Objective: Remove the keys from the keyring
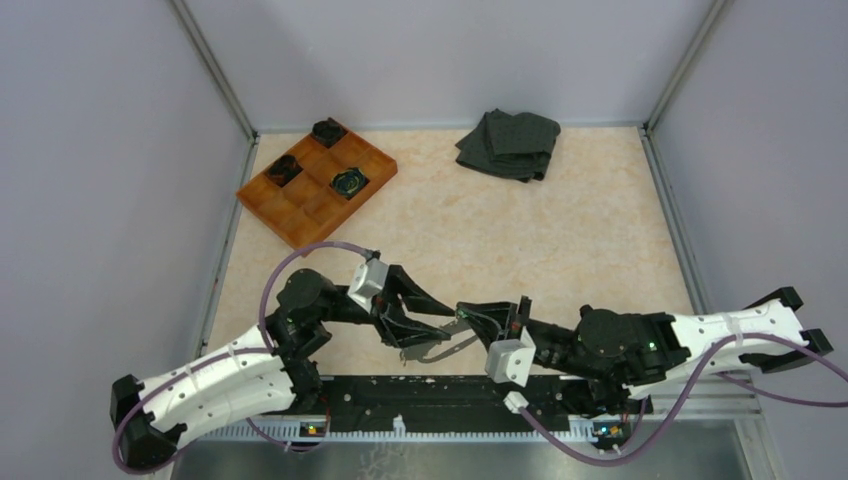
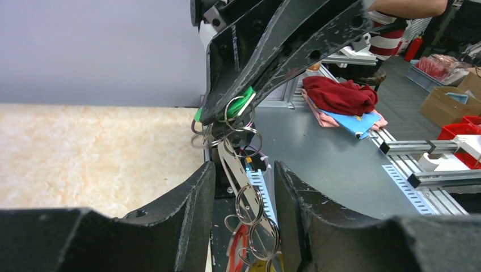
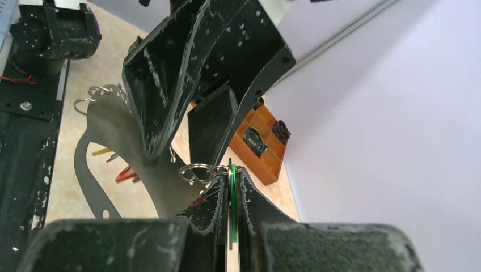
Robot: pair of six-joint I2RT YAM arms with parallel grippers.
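Observation:
The keyring (image 1: 428, 350) is a curved grey metal band hanging between both grippers near the table's front edge. In the left wrist view it shows as a flat strip (image 2: 230, 164) carrying several small split rings (image 2: 250, 202). A red-marked key (image 2: 240, 245) dangles below them. My left gripper (image 2: 244, 190) stands open, its fingers on either side of the strip without pinching it. My right gripper (image 3: 230, 173) is shut on a flat green-marked key (image 3: 232, 195), with a split ring (image 3: 197, 171) at its tips. Behind hang the band (image 3: 113, 130) and a red key (image 3: 126, 174).
An orange compartment tray (image 1: 300, 205) with black round objects (image 1: 350, 181) sits at the back left. A dark folded cloth (image 1: 510, 143) lies at the back centre. The black mounting rail (image 1: 440, 395) runs along the near edge under the grippers. Walls close in both sides.

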